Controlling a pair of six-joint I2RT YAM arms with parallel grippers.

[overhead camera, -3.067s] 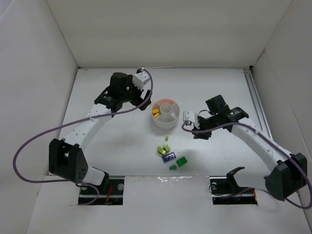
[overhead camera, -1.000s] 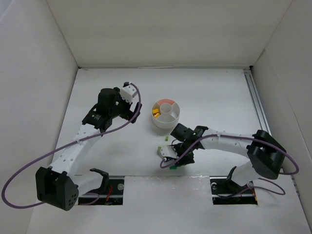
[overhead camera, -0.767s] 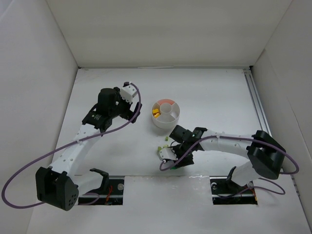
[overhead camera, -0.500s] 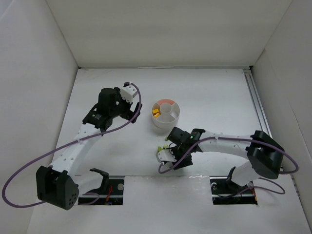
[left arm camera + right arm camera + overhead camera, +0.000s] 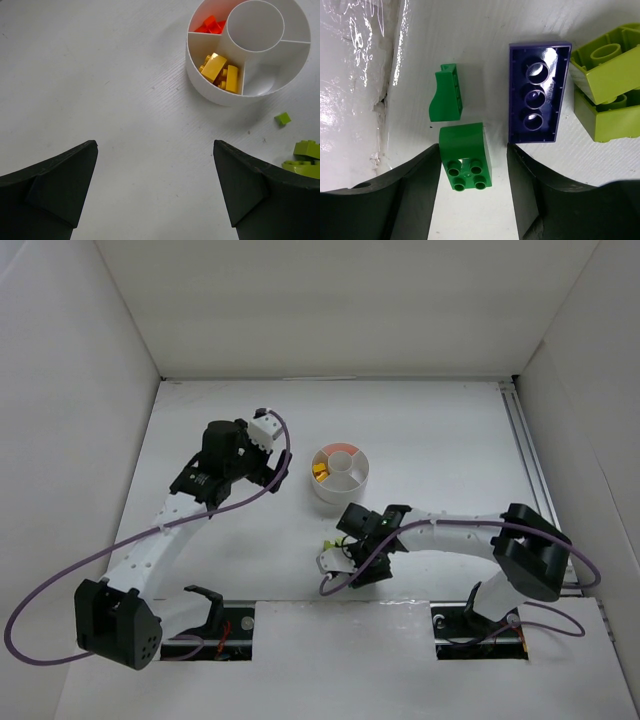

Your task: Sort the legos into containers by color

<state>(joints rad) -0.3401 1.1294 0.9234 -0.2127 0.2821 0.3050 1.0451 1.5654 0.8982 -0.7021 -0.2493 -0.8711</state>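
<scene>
Now right gripper [image 5: 472, 180] spread, straddling green brick [image 5: 469, 157] — needs centred squeeze, clear of purple brick [image 5: 538, 92] at 1 o'clock, then straight lift.

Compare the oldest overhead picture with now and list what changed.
The right gripper swung from the dish's right side to the loose bricks nearer the bases. It now stands open astride a green brick, not gripping it. The left gripper, open, drew back leftward from the dish. The dish, its yellow bricks and orange bricks stayed put.
</scene>
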